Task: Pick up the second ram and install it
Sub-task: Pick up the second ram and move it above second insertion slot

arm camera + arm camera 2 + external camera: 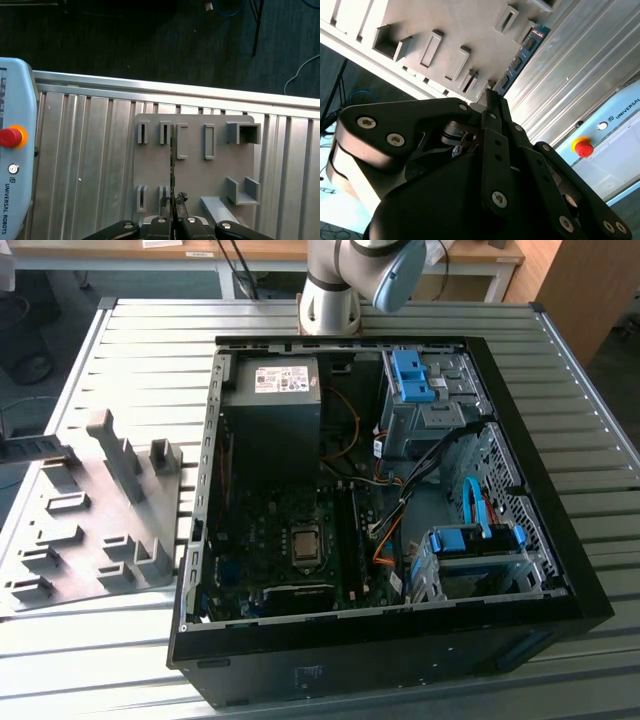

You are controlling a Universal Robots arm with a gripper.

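My gripper (173,201) is shut on the second ram (172,160), which shows edge-on as a thin dark strip running away from the fingertips. In the second wrist view the ram (522,57) shows a blue-green board with black chips, sticking out past the closed gripper (492,98). I hold it in the air above the grey slotted fixture block (200,170), apart from it. The open computer case (560,570) lies on the table, its motherboard (250,530) facing up.
The fixture block (100,510) sits at the exterior view's left of the case on the ribbed metal table (130,660). A teach pendant (15,165) with a red stop button (10,136) lies on the table near the fixture. Cables and drive cages (430,400) fill the case's right side.
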